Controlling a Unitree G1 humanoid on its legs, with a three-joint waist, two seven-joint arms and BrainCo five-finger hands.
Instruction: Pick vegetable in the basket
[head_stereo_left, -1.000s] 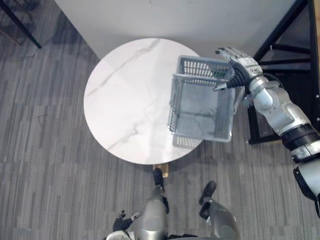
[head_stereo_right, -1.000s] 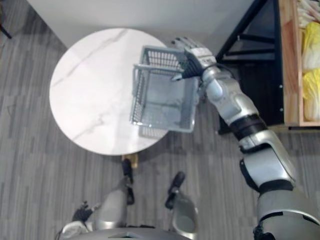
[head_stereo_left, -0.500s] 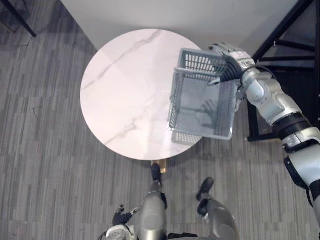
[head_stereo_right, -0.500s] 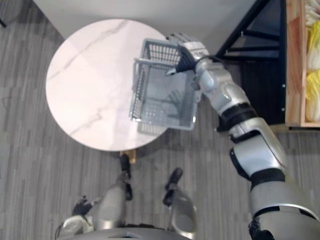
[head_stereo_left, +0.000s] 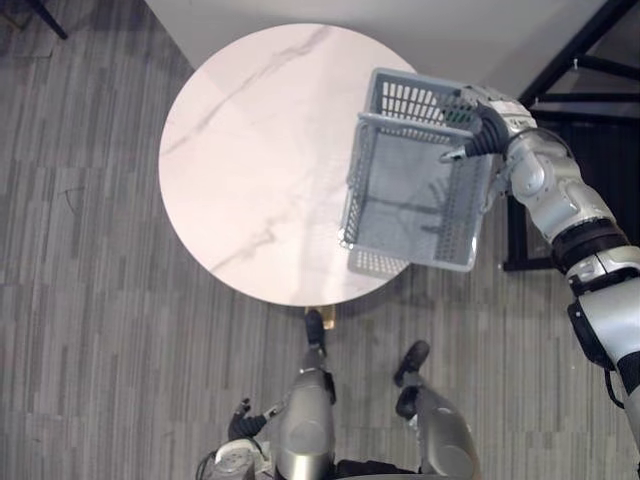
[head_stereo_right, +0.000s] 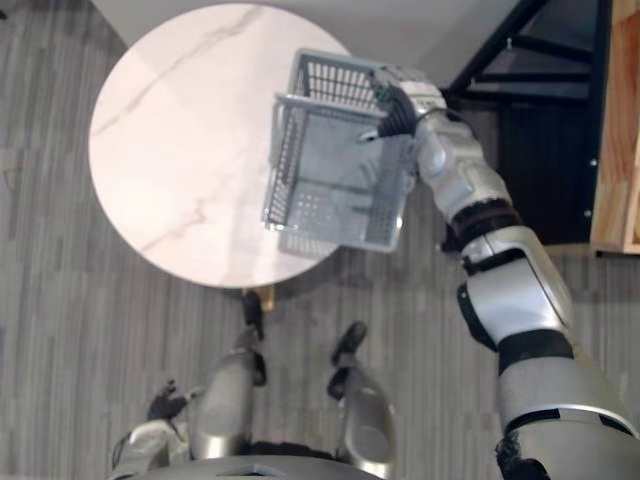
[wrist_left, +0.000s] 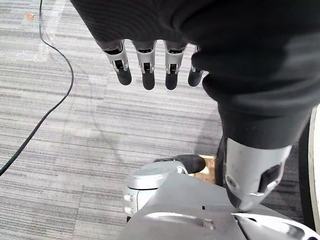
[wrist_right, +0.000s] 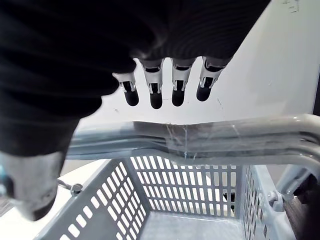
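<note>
An empty grey plastic basket (head_stereo_left: 415, 205) hangs tilted over the right edge of the round white marble table (head_stereo_left: 250, 170), its shadow on the tabletop below it. My right hand (head_stereo_left: 487, 118) is at the basket's top far corner. The grey handle (wrist_right: 200, 142) runs between its fingers (wrist_right: 165, 92) and thumb, and the fingers are spread open. My left hand (wrist_left: 150, 65) hangs low by my side over the grey floor, fingers relaxed, holding nothing. I see no vegetable in the basket.
A black metal rack (head_stereo_left: 575, 60) stands right of the table, close behind the basket. The edge of a wooden shelf (head_stereo_right: 620, 150) shows at the far right. A white wall (head_stereo_left: 450, 30) runs behind the table. Open grey floor lies to the left.
The whole view has shifted. Relative to the table, the basket and my right hand have moved a little to the right and look slightly closer. The left hand stays low.
</note>
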